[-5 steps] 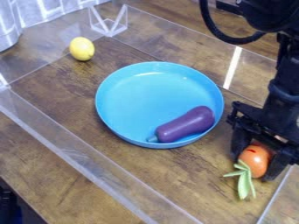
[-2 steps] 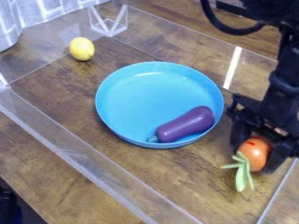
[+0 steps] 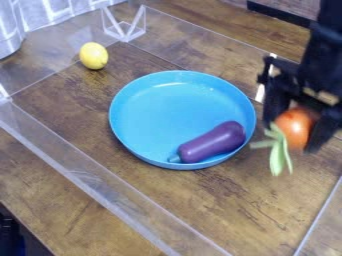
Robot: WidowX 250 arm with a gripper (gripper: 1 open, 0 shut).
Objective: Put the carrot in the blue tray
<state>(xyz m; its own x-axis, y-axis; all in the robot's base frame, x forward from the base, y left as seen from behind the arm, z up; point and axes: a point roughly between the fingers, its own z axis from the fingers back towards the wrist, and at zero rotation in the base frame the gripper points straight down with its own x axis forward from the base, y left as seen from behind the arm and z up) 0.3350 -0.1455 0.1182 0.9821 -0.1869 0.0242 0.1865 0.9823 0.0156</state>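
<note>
The carrot (image 3: 293,127), orange with a light green leafy top hanging down, is lifted above the table just right of the blue tray (image 3: 154,105). My gripper (image 3: 295,122) is shut on the carrot, its black fingers on either side of the orange body. The round bright blue tray sits at the table's middle. The image of the arm and carrot is motion-blurred.
A purple eggplant (image 3: 211,142) lies inside the tray near its right front rim. A yellow lemon (image 3: 92,55) rests on the wooden table at the back left. Clear acrylic walls (image 3: 80,180) border the workspace; a clear stand (image 3: 124,20) is at the back.
The gripper has lifted the carrot off the table and carried it up and slightly towards the tray. Eggplant and lemon have not moved.
</note>
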